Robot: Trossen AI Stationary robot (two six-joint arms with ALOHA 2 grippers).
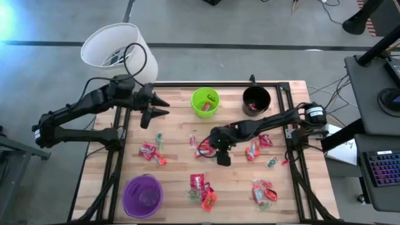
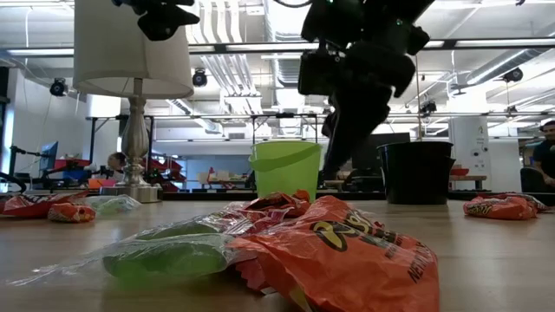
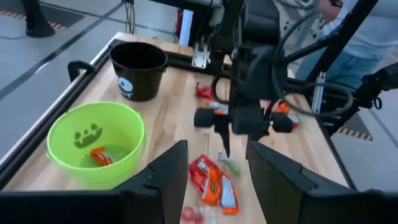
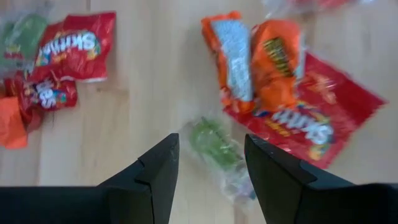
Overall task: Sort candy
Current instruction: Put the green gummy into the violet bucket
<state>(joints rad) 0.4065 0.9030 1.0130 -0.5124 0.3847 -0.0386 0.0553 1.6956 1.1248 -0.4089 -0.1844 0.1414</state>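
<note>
Hovering with fingers apart and empty, your right gripper (image 4: pixel 206 163) straddles a green candy (image 4: pixel 214 144) mid-table; left gripper (image 1: pixel 161 106) waits open by the green cup (image 1: pixel 205 102); most candy remains unsorted.

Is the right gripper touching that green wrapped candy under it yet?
Apart. In the right wrist view the right gripper is open, and the green candy lies on bare wood between and beyond the fingertips, touching neither.
</note>
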